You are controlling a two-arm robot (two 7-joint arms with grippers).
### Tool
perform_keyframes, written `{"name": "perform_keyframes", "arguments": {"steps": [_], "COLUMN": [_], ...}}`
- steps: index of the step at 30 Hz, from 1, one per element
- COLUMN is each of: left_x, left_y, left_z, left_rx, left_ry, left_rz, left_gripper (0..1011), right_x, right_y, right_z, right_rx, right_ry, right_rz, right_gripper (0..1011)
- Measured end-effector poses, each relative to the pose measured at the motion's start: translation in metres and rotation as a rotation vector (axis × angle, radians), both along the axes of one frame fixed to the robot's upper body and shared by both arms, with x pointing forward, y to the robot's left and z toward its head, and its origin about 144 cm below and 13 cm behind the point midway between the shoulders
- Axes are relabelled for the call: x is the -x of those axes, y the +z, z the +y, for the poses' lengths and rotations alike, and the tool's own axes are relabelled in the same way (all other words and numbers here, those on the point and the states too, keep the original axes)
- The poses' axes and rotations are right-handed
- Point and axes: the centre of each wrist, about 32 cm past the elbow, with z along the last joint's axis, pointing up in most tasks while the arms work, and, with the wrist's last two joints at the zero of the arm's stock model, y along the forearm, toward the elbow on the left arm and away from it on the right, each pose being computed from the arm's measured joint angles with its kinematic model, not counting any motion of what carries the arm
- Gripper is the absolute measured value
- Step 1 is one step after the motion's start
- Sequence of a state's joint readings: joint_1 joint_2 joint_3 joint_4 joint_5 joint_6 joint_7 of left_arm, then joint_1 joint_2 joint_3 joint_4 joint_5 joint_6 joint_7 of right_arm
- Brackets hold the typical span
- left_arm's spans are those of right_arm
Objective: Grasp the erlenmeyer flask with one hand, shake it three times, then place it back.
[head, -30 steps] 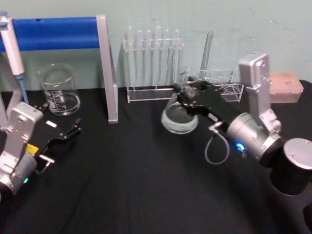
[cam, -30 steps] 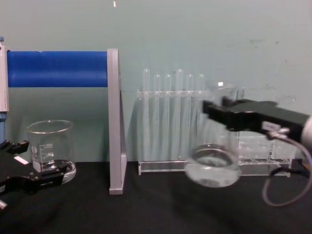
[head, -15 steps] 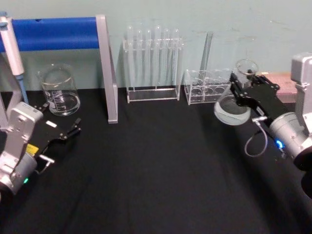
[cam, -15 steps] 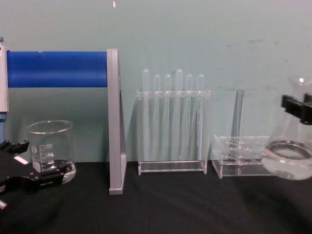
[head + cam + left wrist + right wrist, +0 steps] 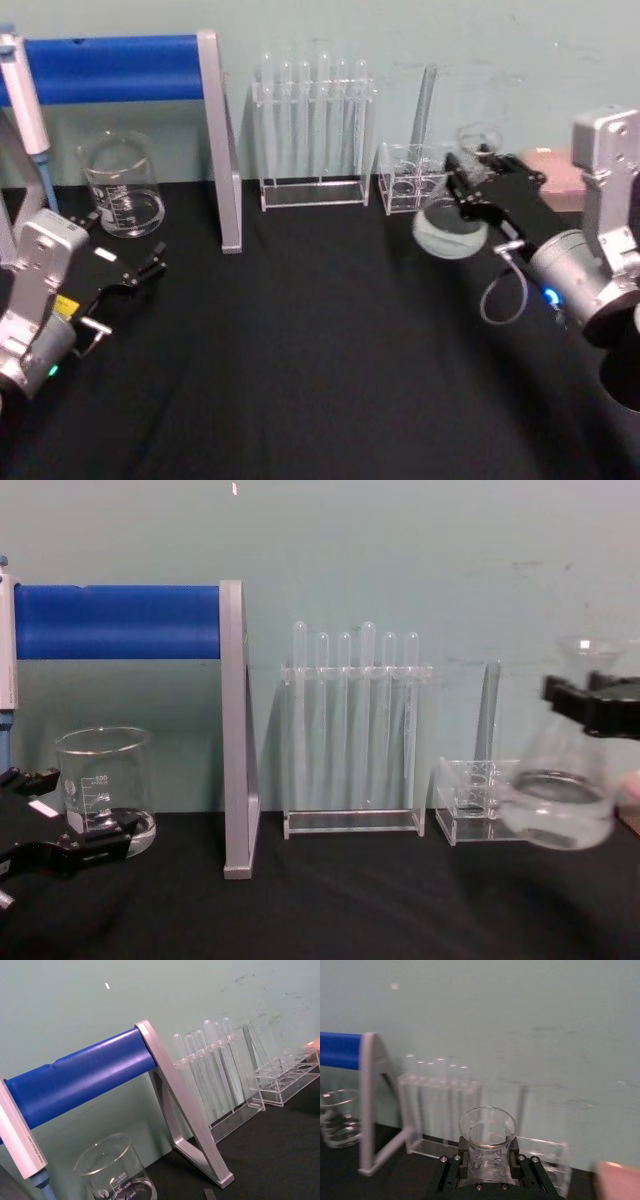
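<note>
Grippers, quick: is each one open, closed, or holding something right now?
Left gripper: open, holding nothing, beside the glass beaker.
Right gripper: closed on the neck of the erlenmeyer flask, lifted off the table.

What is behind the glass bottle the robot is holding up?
Behind the erlenmeyer flask, held by the right gripper, sits a low clear rack before the teal wall. The flask covers the rack's right end.
</note>
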State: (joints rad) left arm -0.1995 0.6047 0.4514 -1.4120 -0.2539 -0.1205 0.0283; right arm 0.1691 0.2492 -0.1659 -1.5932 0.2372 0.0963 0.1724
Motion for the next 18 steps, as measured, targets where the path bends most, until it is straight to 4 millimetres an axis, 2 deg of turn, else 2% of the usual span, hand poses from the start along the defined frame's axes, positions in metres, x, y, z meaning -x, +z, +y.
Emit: {"name": "perform_keyframes", "arguments": {"steps": [9, 18], "left_x": [0.000, 0.000], "left_y": [0.000, 0.000], "left_z": [0.000, 0.000], "left_rx": [0.000, 0.000], "left_ry": [0.000, 0.000], "left_rz": [0.000, 0.000], "left_gripper": [1001, 1001], "right_x": [-0.007, -0.011], "right_y": [-0.001, -0.002], "right_z": [0.030, 0.042], "right_rx": [0.020, 0.017], "right_ry": [0.218, 0.342], "right_rz": [-0.002, 0.014], "right_gripper": [449, 449]}}
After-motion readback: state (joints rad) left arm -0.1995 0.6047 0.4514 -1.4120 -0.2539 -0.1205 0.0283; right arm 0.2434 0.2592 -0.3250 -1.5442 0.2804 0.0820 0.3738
